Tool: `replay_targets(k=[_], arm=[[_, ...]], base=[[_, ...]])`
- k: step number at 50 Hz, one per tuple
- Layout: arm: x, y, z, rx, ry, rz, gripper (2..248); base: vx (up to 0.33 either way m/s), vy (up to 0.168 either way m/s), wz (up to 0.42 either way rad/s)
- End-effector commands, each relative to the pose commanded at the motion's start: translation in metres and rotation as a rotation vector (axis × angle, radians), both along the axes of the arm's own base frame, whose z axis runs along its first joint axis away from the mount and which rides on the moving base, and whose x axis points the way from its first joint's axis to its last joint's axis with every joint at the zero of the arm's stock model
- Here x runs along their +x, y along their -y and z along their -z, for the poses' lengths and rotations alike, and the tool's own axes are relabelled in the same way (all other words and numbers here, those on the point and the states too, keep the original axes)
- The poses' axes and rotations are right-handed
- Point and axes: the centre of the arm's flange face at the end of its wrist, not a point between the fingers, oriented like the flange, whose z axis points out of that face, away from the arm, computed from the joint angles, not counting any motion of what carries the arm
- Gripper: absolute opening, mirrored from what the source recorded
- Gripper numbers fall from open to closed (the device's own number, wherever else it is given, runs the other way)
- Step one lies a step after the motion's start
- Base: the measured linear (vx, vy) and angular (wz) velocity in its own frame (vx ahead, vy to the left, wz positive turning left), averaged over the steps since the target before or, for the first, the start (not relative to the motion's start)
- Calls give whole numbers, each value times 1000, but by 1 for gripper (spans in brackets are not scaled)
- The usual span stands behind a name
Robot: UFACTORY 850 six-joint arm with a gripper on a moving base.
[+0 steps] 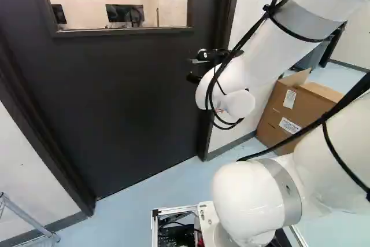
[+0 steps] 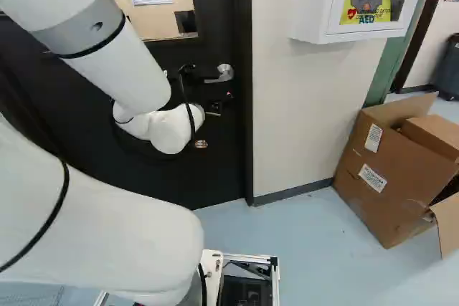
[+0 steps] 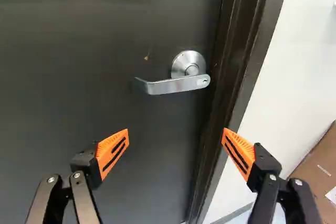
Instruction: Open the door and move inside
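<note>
End effector [image 1: 192, 69] open, two orange pads [image 3: 112, 151] apart; one lever handle [image 3: 178, 84] ahead, on one shut door [image 1: 115, 102].

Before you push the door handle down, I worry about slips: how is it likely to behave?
The handle looks like stiff metal, so it should pivot rather than bend. Its smooth, shiny surface may be slippery. Mounted at one end, it probably turns easiest near the tip.

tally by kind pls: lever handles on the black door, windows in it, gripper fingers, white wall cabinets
Lever handles: 1
Door windows: 1
Fingers: 2
White wall cabinets: 1
Total: 5
</note>
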Motion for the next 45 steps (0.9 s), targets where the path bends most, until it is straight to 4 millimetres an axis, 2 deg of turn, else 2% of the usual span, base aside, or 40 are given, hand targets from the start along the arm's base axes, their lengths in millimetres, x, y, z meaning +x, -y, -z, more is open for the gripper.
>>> replay_targets(k=[45], arm=[[30,-9,-47,-71,103,-102,247]], base=[[0,0,0]])
